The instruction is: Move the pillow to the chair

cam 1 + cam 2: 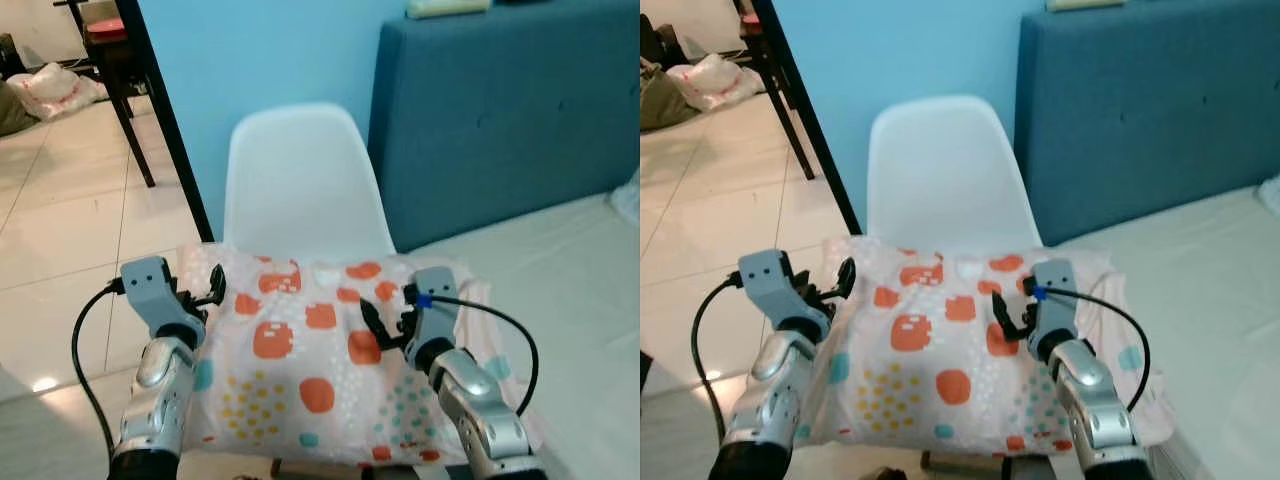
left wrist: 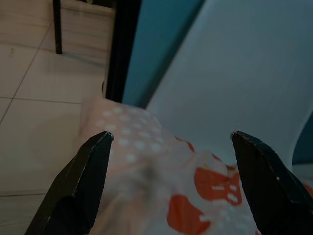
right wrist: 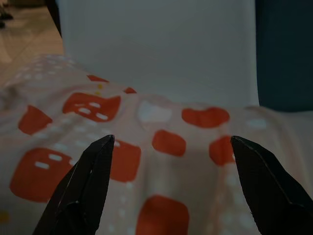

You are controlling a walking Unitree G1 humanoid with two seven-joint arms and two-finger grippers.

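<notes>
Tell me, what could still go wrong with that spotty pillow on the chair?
The pillow is wider than the white chair and hangs over both sides, so it might slide off. Both claws, left and right, sit open above it; pulling back carelessly could snag the fabric and drag it forward.

I see a pale blue wall (image 1: 270, 60) straight ahead. Right of it, a dark blue upholstered panel (image 1: 510, 110), with a pale flat object (image 1: 447, 7) on its top edge. Below the panel, a light grey flat surface (image 1: 560, 270). Left side: cream tiled floor (image 1: 60, 230), glossy, one bright reflection. Black furniture legs (image 1: 140, 100) stand on the tiles. Far left corner, a white crumpled bag (image 1: 55, 88) lies on the floor; contents I can't tell
</notes>
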